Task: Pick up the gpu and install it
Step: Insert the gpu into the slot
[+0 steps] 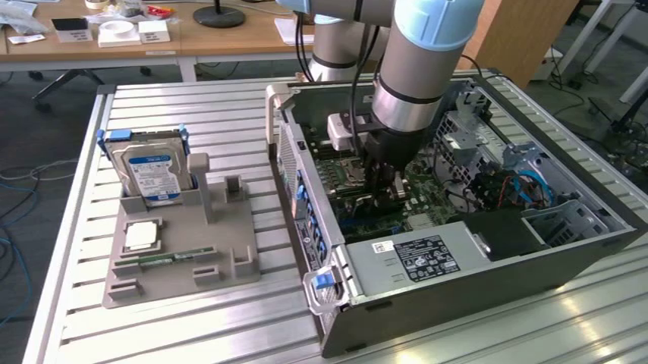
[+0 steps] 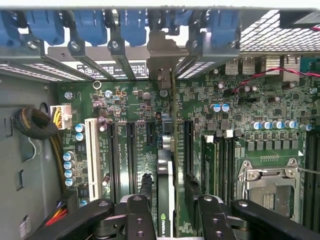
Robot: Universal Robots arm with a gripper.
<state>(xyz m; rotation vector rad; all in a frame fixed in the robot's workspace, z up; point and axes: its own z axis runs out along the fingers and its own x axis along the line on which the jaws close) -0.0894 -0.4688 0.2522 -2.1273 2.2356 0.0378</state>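
The gpu (image 2: pixel 166 190) stands on edge in a motherboard slot, seen from above as a thin dark card. Its silver end bracket (image 2: pixel 161 60) sits against the case's rear slot openings. My gripper (image 2: pixel 169 212) straddles the card, its black fingers (image 2: pixel 139 215) standing a little off each face, open and holding nothing. In the exterior view the gripper (image 1: pixel 388 199) reaches down into the open computer case (image 1: pixel 567 243), over the green motherboard (image 1: pixel 354 197).
Blue slot latches (image 2: pixel 125 25) line the case's rear wall. An empty CPU socket (image 2: pixel 270 192) lies beside the memory slots. On the exterior view's left, a grey holder (image 1: pixel 193 273) carries a hard drive (image 1: pixel 152 171), a processor (image 1: pixel 142 235) and a memory stick (image 1: pixel 167 258).
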